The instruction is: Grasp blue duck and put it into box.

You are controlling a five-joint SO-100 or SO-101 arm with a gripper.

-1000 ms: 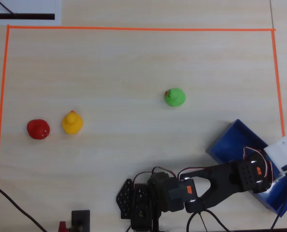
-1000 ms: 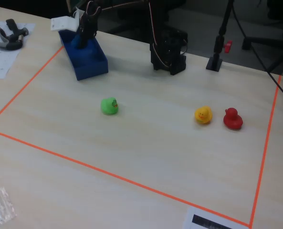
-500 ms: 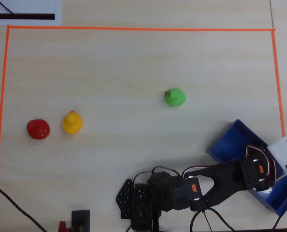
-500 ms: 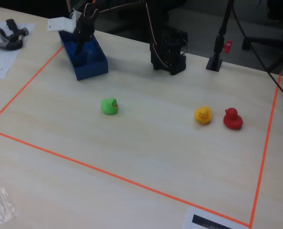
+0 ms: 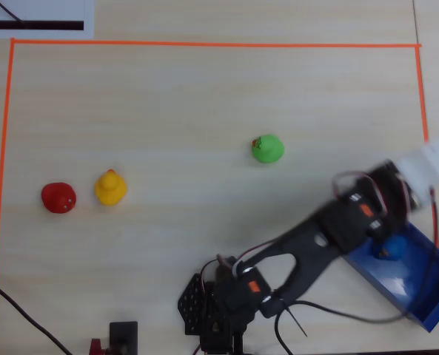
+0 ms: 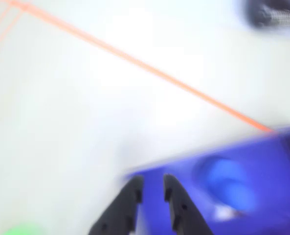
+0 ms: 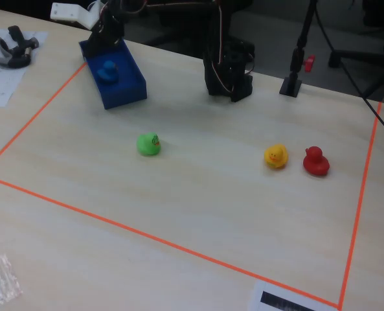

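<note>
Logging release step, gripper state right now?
Gripper: empty, jaws nearly together; blue duck lies free in the box.

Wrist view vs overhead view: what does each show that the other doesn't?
Only the wrist view, which is blurred, shows the gripper fingertips, nearly together with nothing between them, at the box rim. Only the overhead view shows the red duck, the yellow duck, the arm base and the whole taped border. Both show the blue duck lying inside the box, a stretch of orange tape, and the green duck, though only as a green smear at the wrist view's bottom edge.
</note>
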